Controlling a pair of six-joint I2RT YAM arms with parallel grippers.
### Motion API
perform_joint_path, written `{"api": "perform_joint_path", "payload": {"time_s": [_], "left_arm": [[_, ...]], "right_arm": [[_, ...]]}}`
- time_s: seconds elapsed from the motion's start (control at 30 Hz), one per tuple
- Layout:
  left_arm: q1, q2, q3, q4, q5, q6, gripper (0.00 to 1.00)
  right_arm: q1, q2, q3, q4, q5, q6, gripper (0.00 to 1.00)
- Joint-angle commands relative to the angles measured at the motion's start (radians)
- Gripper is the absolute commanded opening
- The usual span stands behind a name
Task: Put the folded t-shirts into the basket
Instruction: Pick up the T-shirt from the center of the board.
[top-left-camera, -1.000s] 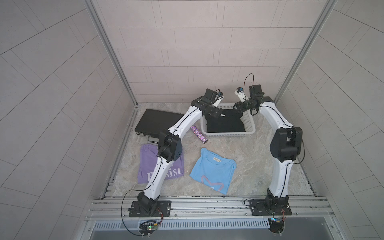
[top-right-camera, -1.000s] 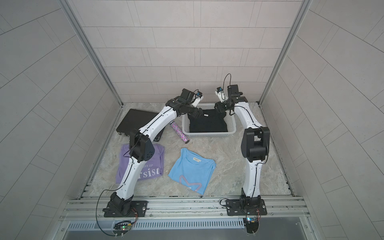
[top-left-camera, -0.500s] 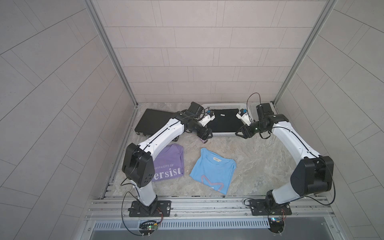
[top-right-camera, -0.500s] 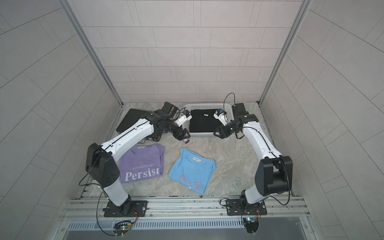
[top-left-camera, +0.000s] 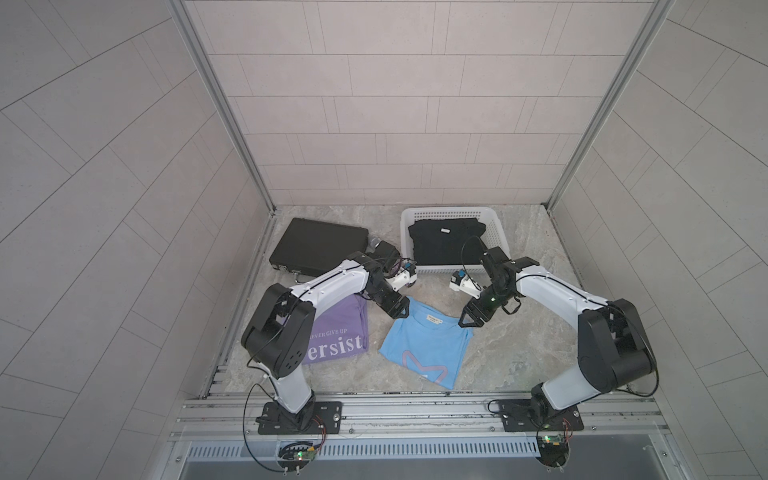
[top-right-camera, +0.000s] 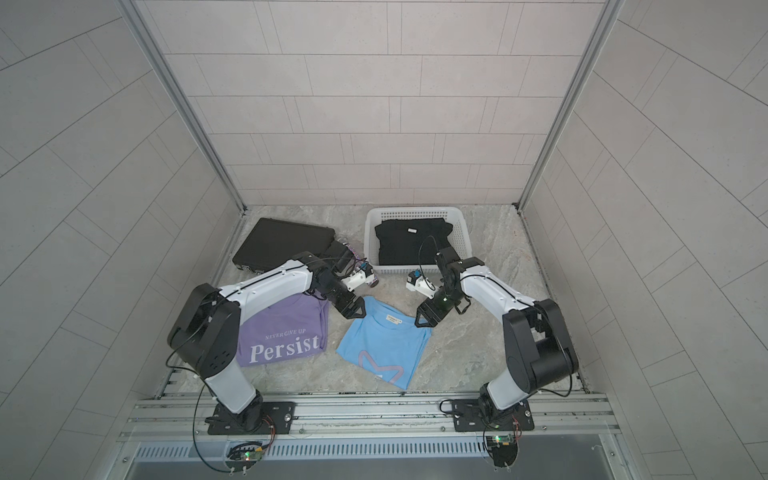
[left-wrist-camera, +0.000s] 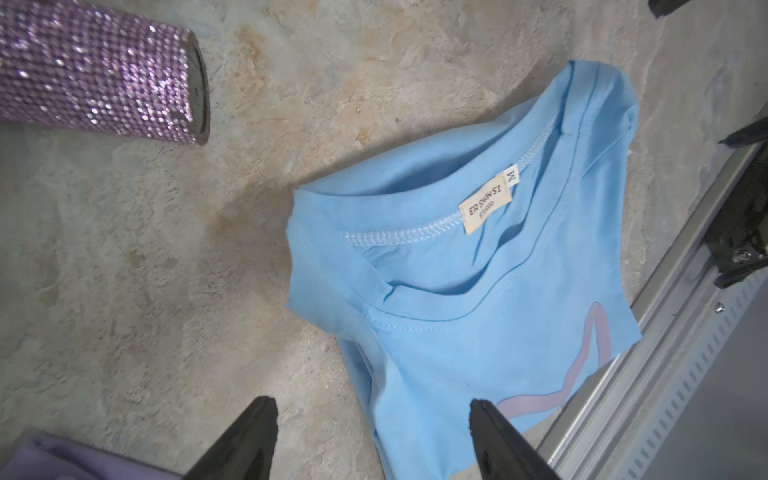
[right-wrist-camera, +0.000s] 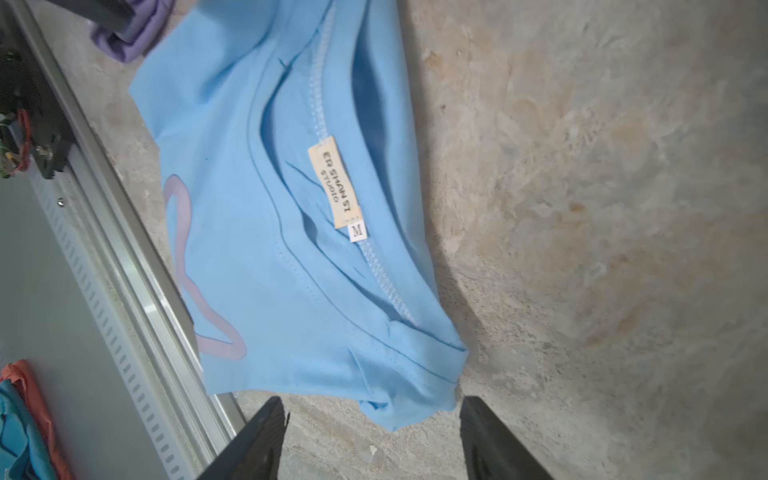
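Note:
The white basket (top-left-camera: 451, 209) (top-right-camera: 415, 211) stands at the back with the black folded t-shirt (top-left-camera: 446, 243) (top-right-camera: 411, 243) lying inside it. The light blue t-shirt (top-left-camera: 424, 345) (top-right-camera: 380, 345) lies flat on the table, collar toward the basket. The lilac "Persist" t-shirt (top-left-camera: 345, 332) (top-right-camera: 286, 332) lies to its left, partly under my left arm. My left gripper (top-left-camera: 401, 312) (left-wrist-camera: 372, 403) hovers open over the blue shirt's (left-wrist-camera: 478, 311) left collar corner. My right gripper (top-left-camera: 468, 324) (right-wrist-camera: 372, 401) hovers open at the blue shirt's (right-wrist-camera: 291, 249) right collar corner. Neither holds anything.
A flat black case (top-left-camera: 318, 245) lies at the back left. A purple glitter cylinder (left-wrist-camera: 95, 70) lies between the case and the basket, close behind my left wrist. An aluminium rail (top-left-camera: 415, 409) runs along the table's front edge.
Both arms have drawn back from the basket and come down to the blue shirt's collar corners. The black shirt stays in the basket. The lilac shirt's print is less covered.

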Motion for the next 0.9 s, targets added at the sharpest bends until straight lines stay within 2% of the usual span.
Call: {"api": "perform_joint_path", "payload": {"time_s": [0.0,0.2,0.4,0.87], "left_arm": [[0.012,0.051,0.006,0.027,0.006,0.022,0.76],[0.029,0.117,0.034,0.041,0.077,0.015,0.75],[0.024,0.18,0.086,0.04,0.141,-0.016,0.68],[0.009,0.279,0.141,-0.021,0.161,-0.061,0.62]], "right_arm": [[0.003,0.024,0.006,0.004,0.08,0.007,0.71],[0.003,0.066,-0.005,0.0,0.091,0.008,0.7],[0.003,0.102,-0.012,-0.007,0.069,0.015,0.65],[0.009,0.179,-0.014,-0.036,0.006,-0.001,0.59]]}}
